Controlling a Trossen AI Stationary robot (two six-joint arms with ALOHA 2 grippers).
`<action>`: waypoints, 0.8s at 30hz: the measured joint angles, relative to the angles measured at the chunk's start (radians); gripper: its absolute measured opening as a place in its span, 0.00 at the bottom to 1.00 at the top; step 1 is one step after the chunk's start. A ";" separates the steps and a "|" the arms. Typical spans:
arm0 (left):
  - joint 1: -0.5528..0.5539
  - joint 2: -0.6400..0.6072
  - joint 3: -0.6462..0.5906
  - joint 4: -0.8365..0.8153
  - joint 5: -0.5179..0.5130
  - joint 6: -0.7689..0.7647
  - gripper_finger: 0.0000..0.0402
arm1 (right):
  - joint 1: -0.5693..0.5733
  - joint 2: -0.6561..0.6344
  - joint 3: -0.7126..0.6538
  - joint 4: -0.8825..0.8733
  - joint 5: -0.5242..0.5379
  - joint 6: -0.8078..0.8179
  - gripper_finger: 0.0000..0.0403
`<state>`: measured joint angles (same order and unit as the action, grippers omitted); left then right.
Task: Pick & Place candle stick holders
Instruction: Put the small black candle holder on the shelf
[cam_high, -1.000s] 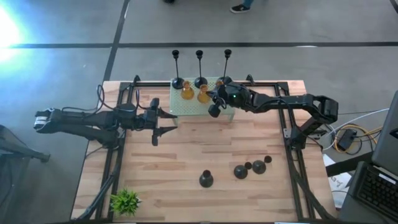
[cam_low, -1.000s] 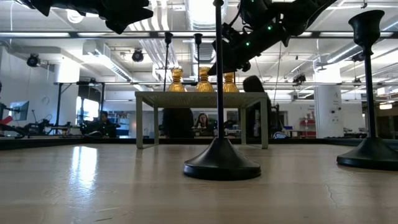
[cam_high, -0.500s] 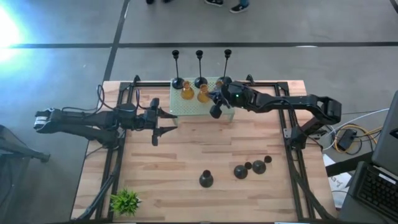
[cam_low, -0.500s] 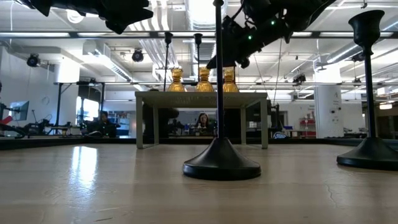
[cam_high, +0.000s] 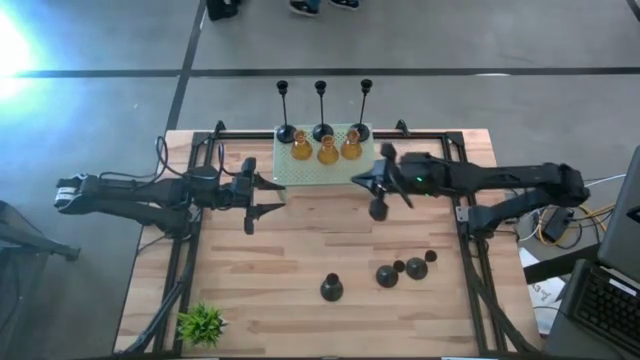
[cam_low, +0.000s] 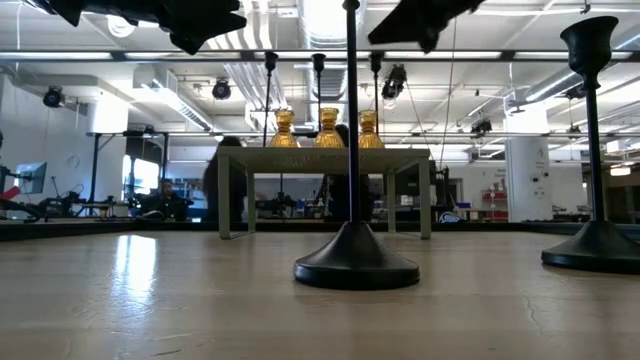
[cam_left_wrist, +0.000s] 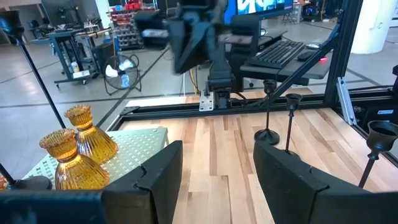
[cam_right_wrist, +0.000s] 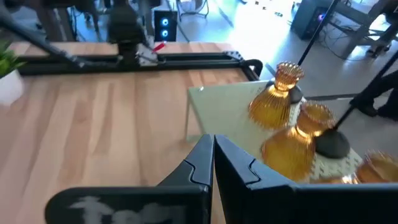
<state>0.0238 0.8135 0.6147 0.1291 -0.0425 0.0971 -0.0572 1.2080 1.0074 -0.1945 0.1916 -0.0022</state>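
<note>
Three amber glass holders (cam_high: 327, 151) stand on the mint-green stand (cam_high: 293, 173) at the table's far middle, with three tall black stems (cam_high: 322, 110) behind them. Several more black holders (cam_high: 387, 275) stand upright on the near right of the table; the low view shows one as a thin stem on a round base (cam_low: 354, 262). My right gripper (cam_high: 357, 180) is shut and empty, in the air just off the stand's near right corner, pointing left (cam_right_wrist: 213, 149). My left gripper (cam_high: 275, 196) is open and empty, left of the stand (cam_left_wrist: 217, 168).
A small green plant (cam_high: 201, 324) sits at the near left corner. A black frame rail (cam_high: 197, 250) runs along the table's sides. Bare wood (cam_high: 300, 240) lies between the stand and the near holders. People stand beyond the far edge (cam_low: 228, 185).
My right gripper has drawn back from the right-hand amber holder on the stand, going up and toward the table's near right. That holder stays upright on the stand. My left arm has kept still.
</note>
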 joint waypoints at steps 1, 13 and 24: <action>0.000 0.000 0.000 0.000 0.000 0.000 0.50 | 0.019 -0.021 -0.001 -0.030 0.018 0.005 0.02; -0.001 0.074 0.003 -0.006 -0.001 -0.079 0.50 | 0.168 -0.158 -0.070 -0.285 0.098 0.205 0.02; -0.001 0.064 0.014 -0.014 0.000 -0.042 0.50 | 0.411 -0.208 -0.076 -0.408 0.068 0.188 0.02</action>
<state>0.0231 0.8770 0.6285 0.1152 -0.0429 0.0551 0.3539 0.9996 0.9315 -0.6028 0.2596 0.1856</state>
